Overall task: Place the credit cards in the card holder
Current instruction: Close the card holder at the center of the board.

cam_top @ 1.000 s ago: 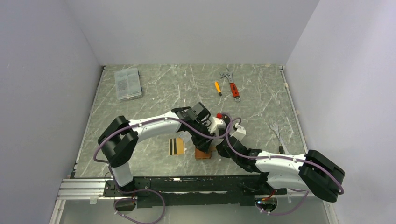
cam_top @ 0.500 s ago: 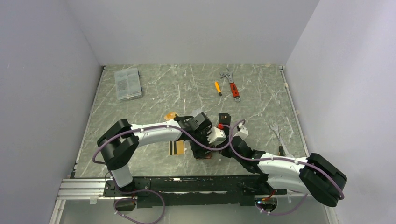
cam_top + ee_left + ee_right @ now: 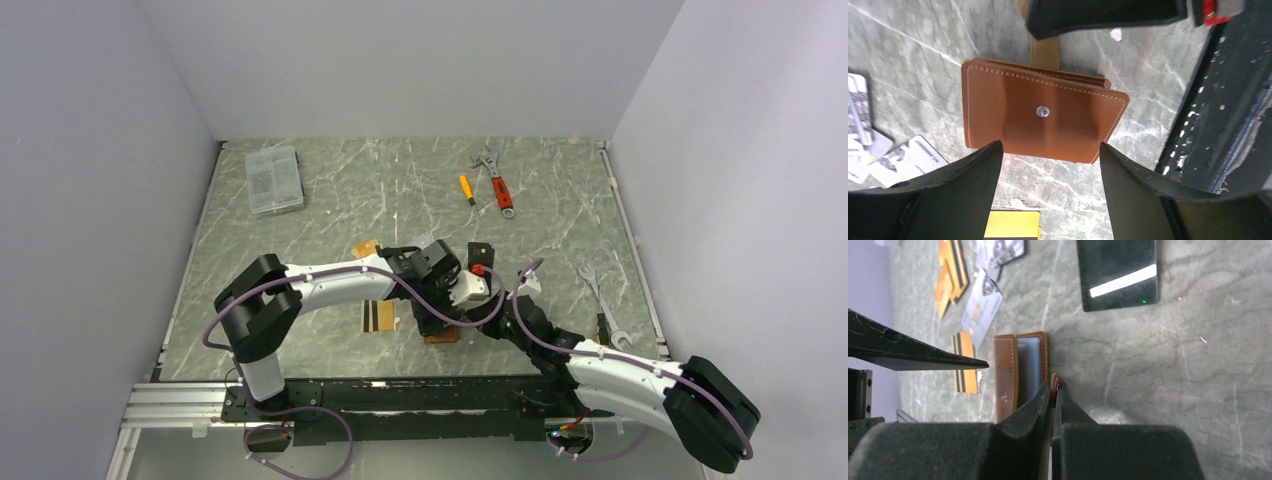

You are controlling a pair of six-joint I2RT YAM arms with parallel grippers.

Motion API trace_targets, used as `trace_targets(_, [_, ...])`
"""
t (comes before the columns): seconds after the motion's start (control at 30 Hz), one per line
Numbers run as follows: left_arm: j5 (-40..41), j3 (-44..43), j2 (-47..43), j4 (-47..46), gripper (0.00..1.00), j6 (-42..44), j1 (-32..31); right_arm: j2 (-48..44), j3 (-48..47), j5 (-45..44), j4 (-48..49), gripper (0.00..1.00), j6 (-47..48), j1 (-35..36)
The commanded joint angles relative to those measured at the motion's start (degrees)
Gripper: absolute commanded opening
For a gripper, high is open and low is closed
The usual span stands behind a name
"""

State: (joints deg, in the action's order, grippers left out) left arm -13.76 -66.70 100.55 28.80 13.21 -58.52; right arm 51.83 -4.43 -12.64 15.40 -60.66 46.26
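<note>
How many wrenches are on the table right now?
2. A red-handled adjustable wrench lies at the far side, beside a yellow-handled screwdriver. A plain silver open-ended wrench lies at the right side. More may be hidden from view.

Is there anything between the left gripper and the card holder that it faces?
Nothing visible. The left gripper is open directly over the card holder, with bare leather between its fingers. The right gripper pinches only the snap tab at the holder's edge.

Top looks down; wrists closely share card holder [image 3: 1043,117].
</note>
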Motion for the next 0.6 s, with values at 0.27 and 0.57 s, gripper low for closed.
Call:
trace_targets(0.27, [3.43,-8.67,-5.47,7.02,0.93,6.66,-0.54,-8.29,-0.24,2.52,-5.23,0.0,1.55,-1.64])
trace_targets(0.57, [2.18,-9.85,-6.0,14.25,0.87,13.82,-0.15,-1.47,-5.8,6.57,-10.83,0.0,2.14,-3.93])
